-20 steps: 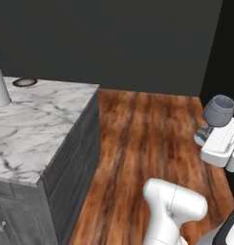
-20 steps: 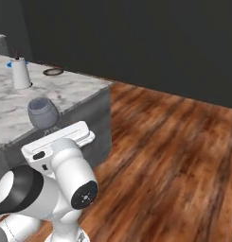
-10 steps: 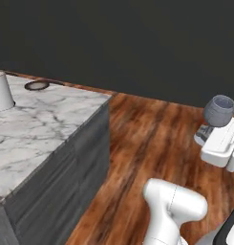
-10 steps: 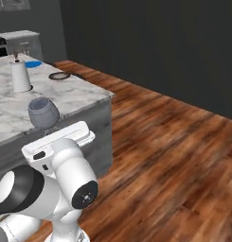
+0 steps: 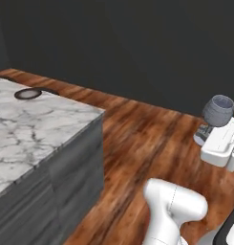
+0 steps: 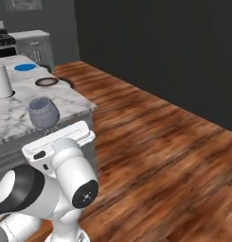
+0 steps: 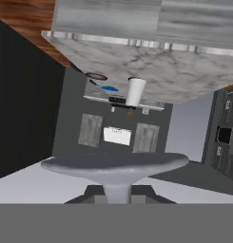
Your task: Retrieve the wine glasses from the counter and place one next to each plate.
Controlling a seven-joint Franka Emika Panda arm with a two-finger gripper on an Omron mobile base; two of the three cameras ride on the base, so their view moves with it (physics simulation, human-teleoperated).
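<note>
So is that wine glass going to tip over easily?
Probably. The wine glass has a big rounded bowl over a thin stem, so it looks top-heavy. It seems thin, likely fragile. On its side, the round bowl would likely roll.

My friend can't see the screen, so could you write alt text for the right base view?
A white robot arm carries a small greyish wine glass upright in its claw beside a marble-topped island. On the island sit a blue plate, a brown-rimmed plate and a white paper towel roll; wooden floor stretches right.

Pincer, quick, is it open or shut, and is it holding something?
Pincer: shut on the stem of a wine glass.
</note>
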